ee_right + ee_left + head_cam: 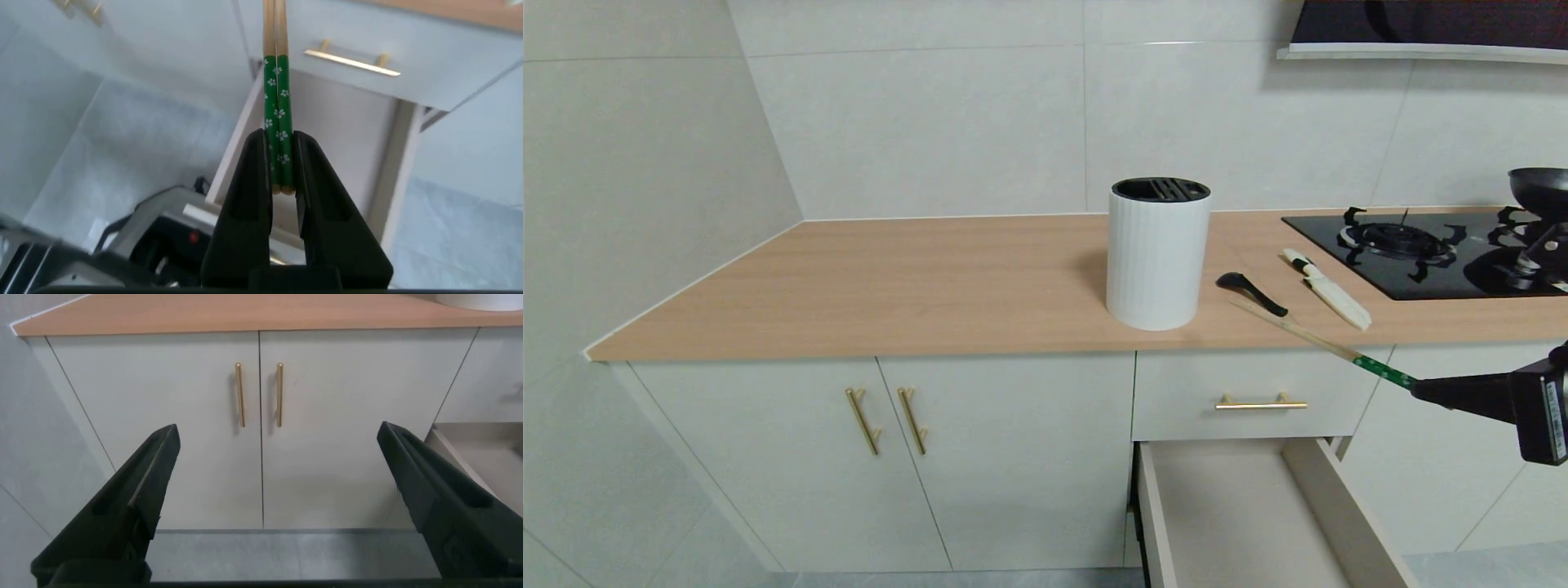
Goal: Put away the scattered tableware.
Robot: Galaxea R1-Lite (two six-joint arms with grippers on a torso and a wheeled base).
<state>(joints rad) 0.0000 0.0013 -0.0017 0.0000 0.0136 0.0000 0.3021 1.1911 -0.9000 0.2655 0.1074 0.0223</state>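
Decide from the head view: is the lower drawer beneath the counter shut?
No, the lower drawer stands pulled out, its inside showing below the shut upper drawer.

A white ribbed holder (pixel 1158 257) with a black slotted top stands upright on the wooden bench (pixel 890 286). Just to the holder's right lies a black spoon (pixel 1250 292), and beyond it a pale-bladed knife (pixel 1327 288). Further right is a black gas stove (pixel 1421 249). Right of the holder and in front of the bench, the right gripper (pixel 1421 387) has its fingers clamped on the green end of the chopsticks (pixel 1307 335), whose tips slant toward the spoon. Below the holder, a drawer (pixel 1307 490) stands open.
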